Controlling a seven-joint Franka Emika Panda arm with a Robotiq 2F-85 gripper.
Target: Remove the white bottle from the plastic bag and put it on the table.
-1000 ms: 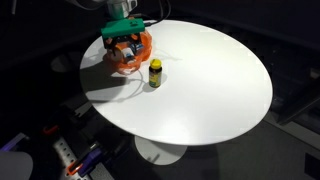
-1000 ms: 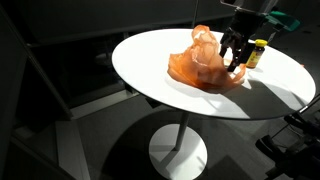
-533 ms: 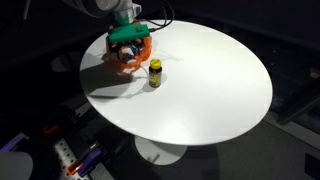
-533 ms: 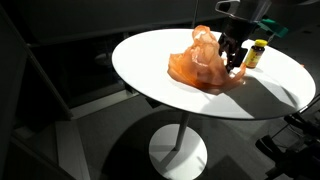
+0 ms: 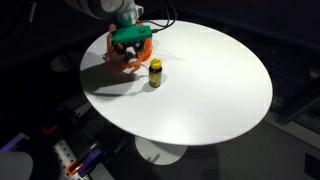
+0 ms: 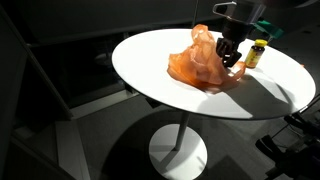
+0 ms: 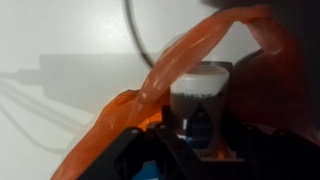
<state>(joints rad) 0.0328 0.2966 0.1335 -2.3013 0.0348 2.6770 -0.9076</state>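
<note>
An orange plastic bag [image 5: 120, 60] [image 6: 198, 66] lies crumpled near the rim of the round white table [image 5: 205, 90] [image 6: 145, 48]. My gripper [image 5: 128, 48] [image 6: 231, 58] reaches down into the bag's mouth. In the wrist view the white bottle [image 7: 203, 95], with a white cap and a dark label, stands between the dark fingers [image 7: 243, 140]. The gripper [image 7: 203, 135] is shut on the bottle. A fold of the orange bag [image 7: 150, 100] runs across in front of the bottle, and the bag hides the bottle in the second exterior view.
A small dark bottle with a yellow cap [image 5: 155, 72] [image 6: 257, 53] stands upright on the table right beside the bag. The thin shadow of a cable [image 7: 135, 30] lies on the table beyond the bag. The floor around the table is dark, with clutter [image 5: 70, 155] below the near edge.
The gripper has sunk deeper into the bag's mouth and its jaws have gone from open to shut around the white bottle. The yellow-capped bottle has not moved.
</note>
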